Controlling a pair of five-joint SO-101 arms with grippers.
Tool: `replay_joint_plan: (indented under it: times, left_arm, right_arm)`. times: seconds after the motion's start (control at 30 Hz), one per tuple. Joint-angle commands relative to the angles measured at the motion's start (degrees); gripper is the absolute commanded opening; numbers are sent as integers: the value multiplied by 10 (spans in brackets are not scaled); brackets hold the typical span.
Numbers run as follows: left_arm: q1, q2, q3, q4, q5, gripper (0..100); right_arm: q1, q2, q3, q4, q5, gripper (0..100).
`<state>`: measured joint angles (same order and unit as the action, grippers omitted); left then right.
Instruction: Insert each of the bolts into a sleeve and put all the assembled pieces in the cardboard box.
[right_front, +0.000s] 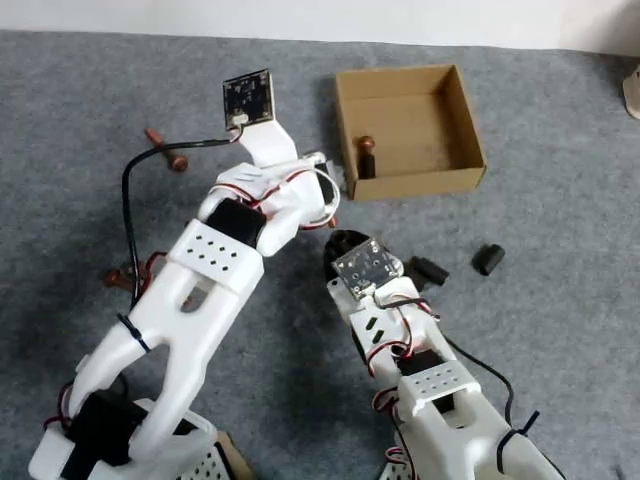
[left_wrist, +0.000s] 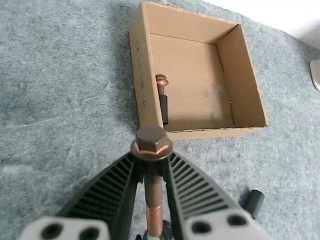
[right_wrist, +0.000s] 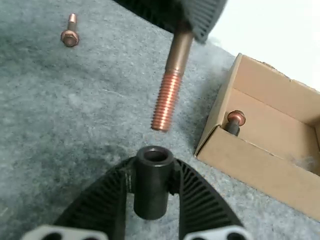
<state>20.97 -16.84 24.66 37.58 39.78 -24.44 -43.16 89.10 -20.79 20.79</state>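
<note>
Sleeve (right_wrist: 151, 197) is being held by the right hand (right_wrist: 151, 172) close to the tip of the copper bolt (right_wrist: 172, 75) being gripped by the left hand (left_wrist: 152, 159) near the cardboard box (right_wrist: 260, 165); insertion is apparently being set up, tip-to-bore centring being needed next.

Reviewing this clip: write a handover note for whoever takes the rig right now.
Left claw shut on a bolt, threads down. Right claw shut on a sleeve, opening up, just under the bolt's tip; not yet inserted.
Done: one assembled piece in the cardboard box.
On the carpet: a loose bolt far left, seemingly another by the left arm, two loose sleeves right of the right arm.
Left: mate this pair, box it, then the rest.
</note>
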Motion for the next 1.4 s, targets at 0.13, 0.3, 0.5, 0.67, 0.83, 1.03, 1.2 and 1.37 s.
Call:
replay_joint_plan:
  times: [0.13, 0.3, 0.5, 0.67, 0.83, 1.03, 1.2, 1.37]
  left_arm:
    - [26, -36, -29, -12, 4, 5]
    - [24, -36, -23, -12, 3, 5]
    - [10, -36, -14, -12, 3, 5]
    - [10, -36, -12, -11, 2, 5]
    - [9, -34, -7, -4, 1, 5]
    - [24, -36, -10, 21, 0, 5]
    - [29, -32, -8, 22, -25, 5]
    - [29, -32, -8, 22, -32, 5]
  right_arm:
    - [-5, -14, -9, 0, 4, 5]
    - [-5, -19, -9, 0, 4, 5]
    - [-5, -19, -9, 0, 4, 5]
    - [-5, -19, -9, 0, 4, 5]
    - [-5, -19, -17, 0, -11, 5]
    - [22, -19, -39, 0, -68, 5]
    - [22, -19, -40, 0, -68, 5]
    - [21, -19, -40, 0, -69, 5]
